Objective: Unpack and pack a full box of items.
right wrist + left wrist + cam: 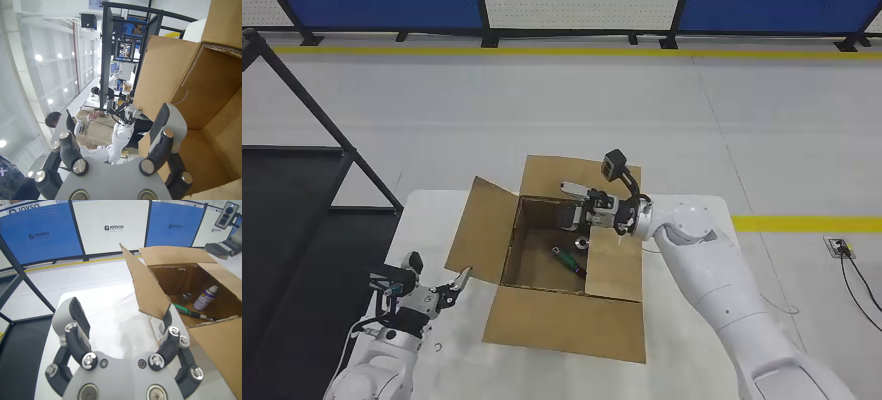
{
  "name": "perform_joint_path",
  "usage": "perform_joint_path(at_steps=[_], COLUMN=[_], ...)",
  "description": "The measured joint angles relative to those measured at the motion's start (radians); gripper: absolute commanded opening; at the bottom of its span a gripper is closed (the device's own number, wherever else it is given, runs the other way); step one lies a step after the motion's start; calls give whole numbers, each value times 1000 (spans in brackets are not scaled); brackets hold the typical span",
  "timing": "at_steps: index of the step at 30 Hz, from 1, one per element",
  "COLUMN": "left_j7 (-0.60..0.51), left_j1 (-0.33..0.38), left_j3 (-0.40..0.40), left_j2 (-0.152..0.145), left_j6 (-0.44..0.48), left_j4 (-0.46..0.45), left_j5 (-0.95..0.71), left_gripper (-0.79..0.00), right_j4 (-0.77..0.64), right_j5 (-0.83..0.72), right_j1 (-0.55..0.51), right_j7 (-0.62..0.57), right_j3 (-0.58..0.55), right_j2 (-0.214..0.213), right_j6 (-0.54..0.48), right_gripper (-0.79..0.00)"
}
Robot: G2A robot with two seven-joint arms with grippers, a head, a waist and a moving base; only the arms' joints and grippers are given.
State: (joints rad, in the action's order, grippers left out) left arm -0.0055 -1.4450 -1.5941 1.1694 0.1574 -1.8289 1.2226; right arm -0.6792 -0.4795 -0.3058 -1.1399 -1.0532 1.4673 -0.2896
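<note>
The box [562, 325] sits in the middle of the white table [432, 215]; plain brown corrugated cardboard, all four flaps folded outward, ragged tape scraps along its inner rim, the cut edges showing their wavy fluting.

Inside the box, on its floor, a cylindrical spray can [205, 298] stands upright against one wall, white-bodied with a violet shoulder and a pale cap; just beside the can lies a screwdriver [186, 311] with a ribbed green-and-black handle and a bright metal tip; behind the screwdriver, nearer the back wall, is a small dark metal piece [186, 297] whose shape I cannot make out.

The left end effector [122, 311] hangs over the table just outside the box, released, its two curved fingers spread wide with black textured pads facing each other; one finger is close to the lower corner of the box's side flap [143, 285], whether touching I cannot tell.

The right end effector [116, 113] is up at the box's far side, above the opening, also released and holding nothing; one padded finger lies in front of the cardboard.
</note>
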Motion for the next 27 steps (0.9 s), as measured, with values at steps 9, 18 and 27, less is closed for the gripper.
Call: perform_joint_path(at_steps=[9,18,27], left_j7=[-1,-18,0], left_j1=[14,36,26], left_j3=[13,26,17], left_j2=[4,6,8], left_j6=[-34,-36,-34], left_j4=[36,71,46], left_j5=[18,31,21], left_gripper=[0,0,0], right_j4=[-26,-42,-48], right_j5=[8,12,15], right_j1=[-15,-27,-33], right_j7=[6,10,16], right_j3=[-10,-18,-18], right_j2=[-7,-12,-13], right_j6=[16,18,26], right_gripper=[0,0,0])
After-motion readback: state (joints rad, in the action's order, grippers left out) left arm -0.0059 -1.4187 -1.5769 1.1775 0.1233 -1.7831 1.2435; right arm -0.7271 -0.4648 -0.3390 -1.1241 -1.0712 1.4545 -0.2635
